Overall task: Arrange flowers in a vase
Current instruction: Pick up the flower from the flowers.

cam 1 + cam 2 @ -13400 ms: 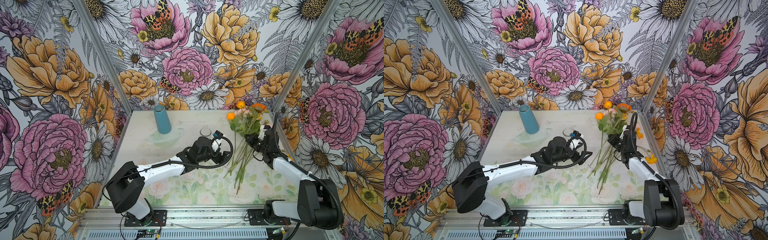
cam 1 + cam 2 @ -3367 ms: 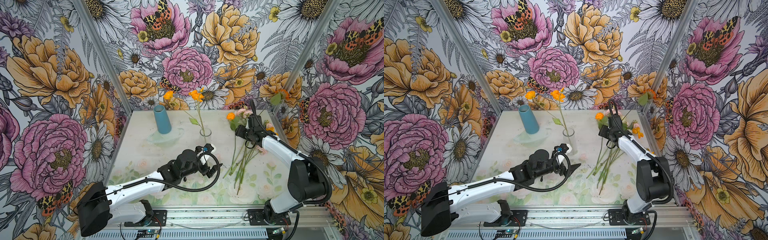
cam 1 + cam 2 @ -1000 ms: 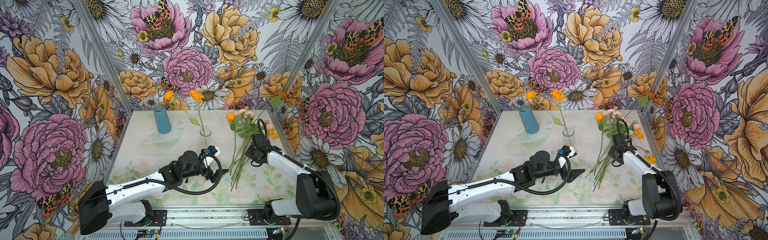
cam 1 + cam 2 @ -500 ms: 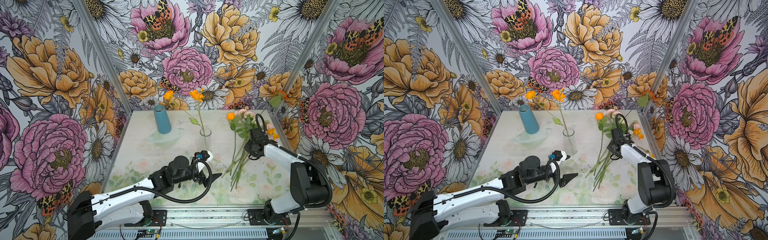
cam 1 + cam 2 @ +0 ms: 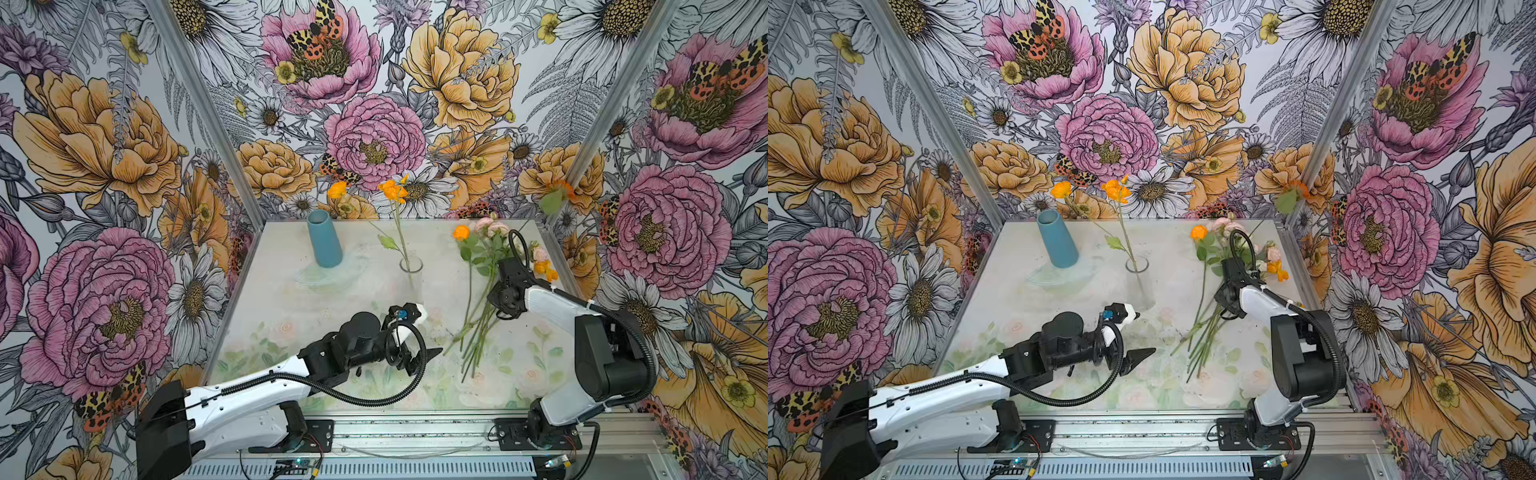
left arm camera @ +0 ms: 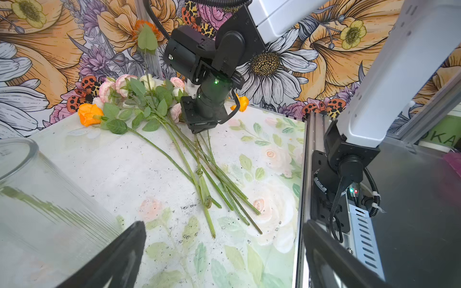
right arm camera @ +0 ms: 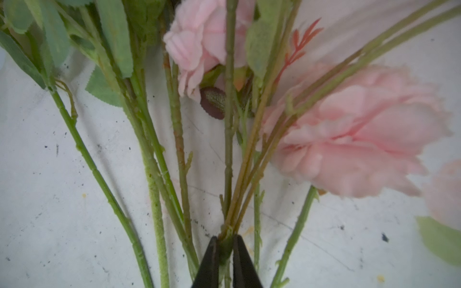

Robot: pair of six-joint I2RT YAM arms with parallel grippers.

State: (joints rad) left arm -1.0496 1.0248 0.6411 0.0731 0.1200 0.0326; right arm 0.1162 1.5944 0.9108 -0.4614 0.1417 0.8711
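A clear glass vase [image 5: 411,272] [image 5: 1137,276] stands mid-table with two orange flowers [image 5: 392,191] in it. The other flowers [image 5: 478,320] [image 5: 1204,328] [image 6: 197,159] lie in a loose bunch at the right, heads toward the back wall. My right gripper [image 7: 225,245] points down into the bunch [image 5: 495,308] [image 6: 199,131], and its jaws pinch one green stem [image 7: 225,251] just below where thin side stems branch off. My left gripper [image 5: 424,359] [image 5: 1136,359] [image 6: 224,249] hovers open and empty in front of the vase, left of the cut stem ends.
A blue vase [image 5: 325,245] [image 5: 1057,243] stands at the back left on a pale saucer. One orange flower with a large leaf [image 5: 555,195] leans in the back right corner. Printed walls close in three sides. The rail [image 5: 415,432] runs along the front edge.
The right jaws are a little wider than before, around a stem in the bunch, after shifting slightly toward the back. The left arm has swung a little; its gripper stays open but is now nearer the front.
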